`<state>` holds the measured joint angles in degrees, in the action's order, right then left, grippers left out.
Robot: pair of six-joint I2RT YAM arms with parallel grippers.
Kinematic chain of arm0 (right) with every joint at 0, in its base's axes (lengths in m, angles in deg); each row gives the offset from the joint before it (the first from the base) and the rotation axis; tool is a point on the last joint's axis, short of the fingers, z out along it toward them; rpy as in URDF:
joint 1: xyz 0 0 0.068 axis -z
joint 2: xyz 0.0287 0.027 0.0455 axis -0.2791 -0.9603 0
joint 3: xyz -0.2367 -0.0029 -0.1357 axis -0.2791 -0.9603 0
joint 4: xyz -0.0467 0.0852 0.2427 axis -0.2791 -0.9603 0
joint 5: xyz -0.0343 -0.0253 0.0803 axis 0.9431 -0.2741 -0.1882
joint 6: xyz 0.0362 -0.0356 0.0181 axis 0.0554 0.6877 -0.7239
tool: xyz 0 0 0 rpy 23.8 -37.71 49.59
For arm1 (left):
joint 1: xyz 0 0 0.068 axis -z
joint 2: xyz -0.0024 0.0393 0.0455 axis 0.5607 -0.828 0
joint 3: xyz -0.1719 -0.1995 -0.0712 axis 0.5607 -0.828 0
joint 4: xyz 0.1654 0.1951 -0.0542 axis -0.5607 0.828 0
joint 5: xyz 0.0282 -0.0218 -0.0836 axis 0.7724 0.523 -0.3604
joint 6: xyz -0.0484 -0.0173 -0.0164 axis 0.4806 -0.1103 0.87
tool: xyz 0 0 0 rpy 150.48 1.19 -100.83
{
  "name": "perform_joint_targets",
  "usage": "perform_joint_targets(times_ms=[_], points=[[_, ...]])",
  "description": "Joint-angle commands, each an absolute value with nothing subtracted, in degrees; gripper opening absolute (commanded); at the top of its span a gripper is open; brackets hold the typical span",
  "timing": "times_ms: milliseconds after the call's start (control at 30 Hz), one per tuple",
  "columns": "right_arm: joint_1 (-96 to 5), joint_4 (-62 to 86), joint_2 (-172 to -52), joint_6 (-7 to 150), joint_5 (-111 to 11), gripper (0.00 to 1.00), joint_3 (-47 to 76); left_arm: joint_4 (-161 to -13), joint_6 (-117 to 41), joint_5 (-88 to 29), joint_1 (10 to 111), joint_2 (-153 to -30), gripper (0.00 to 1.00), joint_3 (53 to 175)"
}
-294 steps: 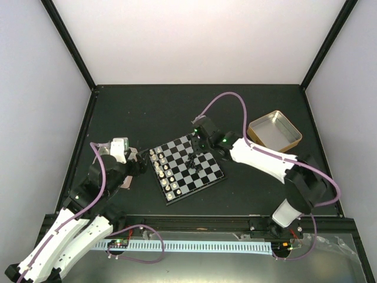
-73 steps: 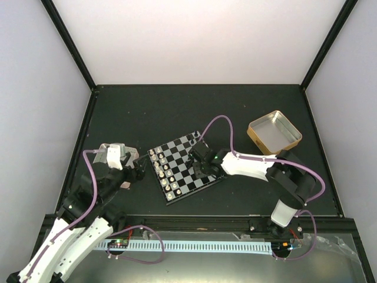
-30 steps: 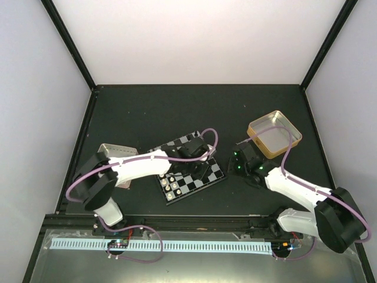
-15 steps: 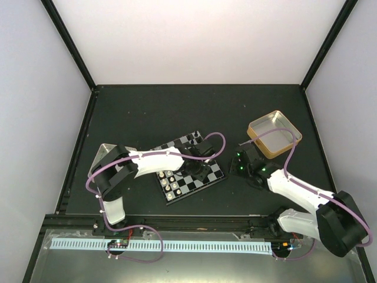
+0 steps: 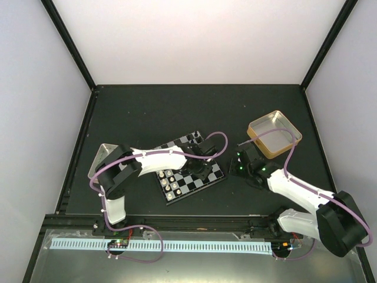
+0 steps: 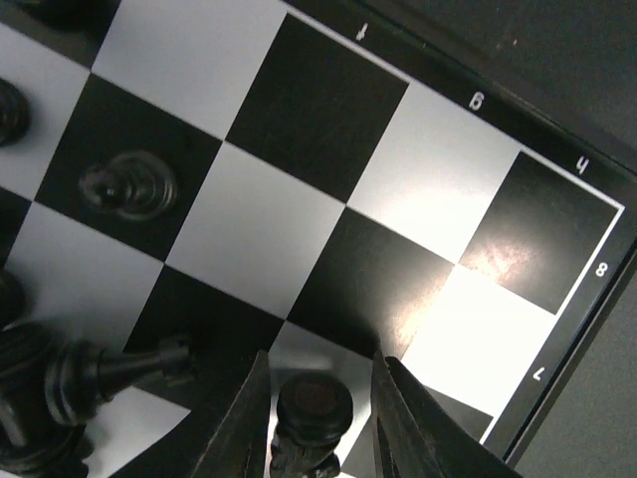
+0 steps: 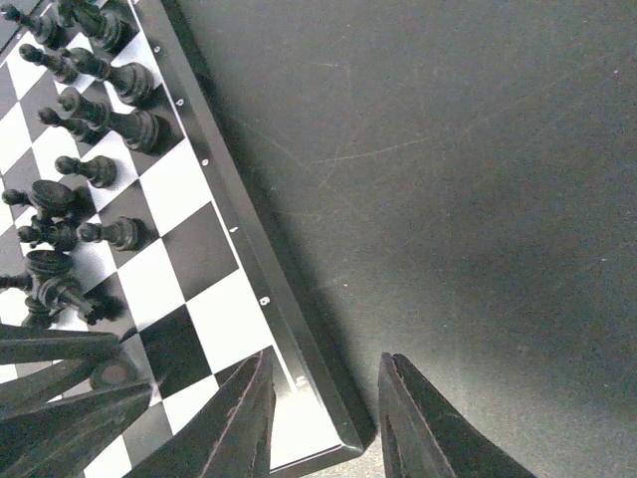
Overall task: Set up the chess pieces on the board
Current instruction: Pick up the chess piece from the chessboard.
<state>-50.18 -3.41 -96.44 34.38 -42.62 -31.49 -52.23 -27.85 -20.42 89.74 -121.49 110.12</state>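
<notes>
Pick-up in hand: black piece [image 6: 314,403] sits between left jaws, clamping not discernible; right jaws apart, empty. Next: firm grip, straight lift.

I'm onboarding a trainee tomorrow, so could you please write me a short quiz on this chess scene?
1. True or false: the right gripper is clamped shut.
2. Which gripper has a black piece between its fingers? A: left gripper. B: right gripper.
3. In the top view, what colour are the pieces lined along the left side of the board?

Key: 1 false, it is open with nothing between its fingers. 2 A. 3 white.
</notes>
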Motion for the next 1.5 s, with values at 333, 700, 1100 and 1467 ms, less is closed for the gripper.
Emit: perform_joint_targets(times_ms=[333, 700, 1100, 1467], points=[[-49.9, -9.5, -92.1, 36.9, -43.3, 0.31, -23.5, -51.6, -28.3, -19.4, 90.0, -123.2, 0.18, 111.0], [-49.7, -14.6, -88.0, 35.6, -37.2, 0.33, -21.3, -51.7, -28.0, -19.5, 90.0, -122.3, 0.20, 108.9], [-46.5, -18.4, -80.6, 39.9, -30.0, 0.43, -8.3, -59.2, -25.6, -22.6, 86.6, -113.8, 0.08, 104.5], [-45.5, -19.0, -91.8, 49.8, -33.7, 0.54, 14.2, -66.2, -15.4, -24.9, 79.6, -96.4, 0.09, 99.8]])
